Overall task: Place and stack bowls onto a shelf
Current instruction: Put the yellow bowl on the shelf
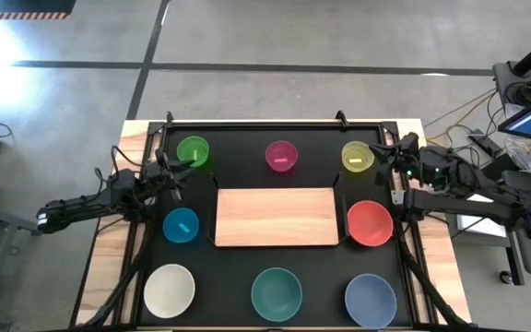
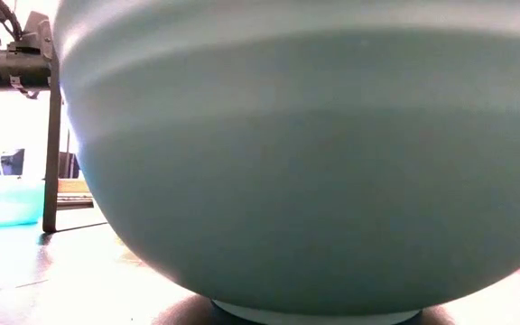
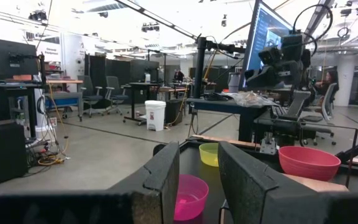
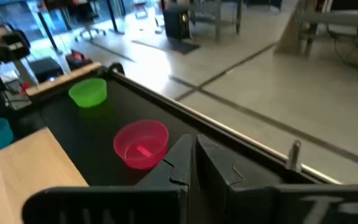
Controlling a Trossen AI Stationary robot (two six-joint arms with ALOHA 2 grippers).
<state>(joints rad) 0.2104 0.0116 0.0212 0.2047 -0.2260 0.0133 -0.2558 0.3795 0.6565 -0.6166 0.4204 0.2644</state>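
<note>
The light-wood shelf [image 1: 276,217] lies flat in the middle of the black table with nothing on it. Around it stand single bowls on their bases: green [image 1: 193,150], magenta [image 1: 281,155], yellow-green [image 1: 357,156], blue [image 1: 181,224], red [image 1: 370,222], white [image 1: 170,289], teal [image 1: 276,293] and grey-blue [image 1: 371,300]. My left gripper [image 3: 197,180] hovers open by the green bowl at the far left, pointing across the table. My right gripper [image 4: 194,163] is raised at the far right beside the yellow-green bowl, shut and holding nothing.
A raised black frame rims the table [image 1: 247,123]. The teal bowl [image 2: 314,181] fills almost all of the low view. Beyond the table lie open floor, desks and monitors.
</note>
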